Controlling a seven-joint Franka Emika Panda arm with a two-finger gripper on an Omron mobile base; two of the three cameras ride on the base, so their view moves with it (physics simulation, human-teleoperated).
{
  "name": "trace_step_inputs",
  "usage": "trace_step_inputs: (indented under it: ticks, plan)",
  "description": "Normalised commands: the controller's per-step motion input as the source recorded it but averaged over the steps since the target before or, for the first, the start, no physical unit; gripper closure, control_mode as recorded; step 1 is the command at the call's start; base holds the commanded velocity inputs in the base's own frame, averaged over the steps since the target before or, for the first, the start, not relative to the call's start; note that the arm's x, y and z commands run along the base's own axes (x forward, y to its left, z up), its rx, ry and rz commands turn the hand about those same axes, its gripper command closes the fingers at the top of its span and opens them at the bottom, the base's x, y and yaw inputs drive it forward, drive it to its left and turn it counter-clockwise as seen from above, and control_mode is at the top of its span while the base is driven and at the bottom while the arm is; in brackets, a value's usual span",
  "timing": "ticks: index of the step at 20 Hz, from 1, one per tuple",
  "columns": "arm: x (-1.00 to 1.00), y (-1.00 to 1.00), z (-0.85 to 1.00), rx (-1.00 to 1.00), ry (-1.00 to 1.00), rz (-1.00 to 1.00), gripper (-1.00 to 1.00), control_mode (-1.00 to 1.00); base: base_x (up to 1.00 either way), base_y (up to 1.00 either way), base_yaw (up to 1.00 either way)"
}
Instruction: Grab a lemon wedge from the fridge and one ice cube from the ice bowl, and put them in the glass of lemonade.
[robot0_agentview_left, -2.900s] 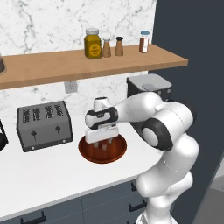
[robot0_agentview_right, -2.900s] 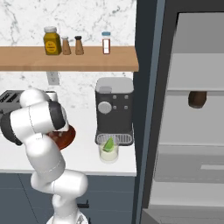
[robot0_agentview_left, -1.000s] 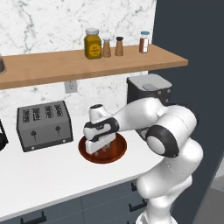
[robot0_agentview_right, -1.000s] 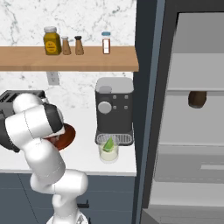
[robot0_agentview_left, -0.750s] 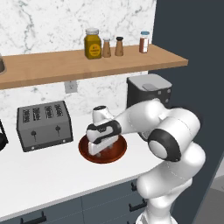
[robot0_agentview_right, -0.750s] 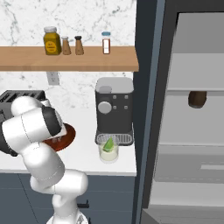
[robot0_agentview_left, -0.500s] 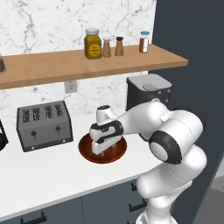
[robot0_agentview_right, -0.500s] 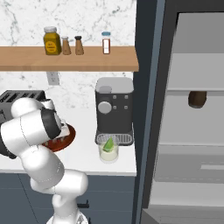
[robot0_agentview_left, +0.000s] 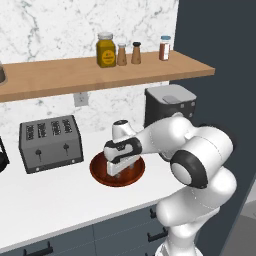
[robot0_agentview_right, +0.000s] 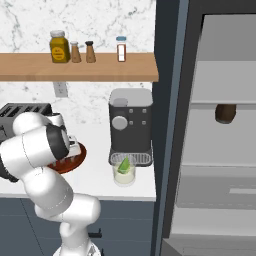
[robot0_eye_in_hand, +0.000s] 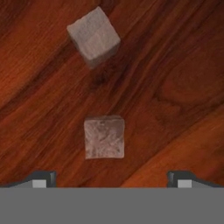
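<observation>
Gripper (robot0_eye_in_hand: 109, 181) has sunk deep into the ice bowl (robot0_agentview_left: 100, 172) over three seconds, fingers spread wide | nearer ice cube (robot0_eye_in_hand: 104, 138) sits between and just ahead of the tips; second cube (robot0_eye_in_hand: 93, 36) farther ahead | lemon wedge (robot0_agentview_right: 123, 164) already in the glass of lemonade (robot0_agentview_right: 124, 174), well off to the side | grasp looks imminent.

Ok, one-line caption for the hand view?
Open gripper poised over two ice cubes on the wooden ice bowl.

Gripper (robot0_eye_in_hand: 108, 179) lowered into ice bowl (robot0_agentview_left: 98, 172) (over 2 cubes).
</observation>
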Motion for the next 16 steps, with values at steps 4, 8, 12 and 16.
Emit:
trace_step_inputs:
  ticks: [4,8,12,16]
  plan:
    - [0.36,0.00,0.00,0.00,0.00,0.00,-1.00,-1.00,0.00,0.00,0.00]
    - [0.16,0.00,0.00,0.00,0.00,0.00,-1.00,-1.00,0.00,0.00,0.00]
    - [0.00,0.04,0.00,0.00,0.00,0.00,-1.00,-1.00,0.00,0.00,0.00]
    - [0.00,0.17,0.00,0.00,-0.01,0.00,-1.00,-1.00,0.00,0.00,0.00]
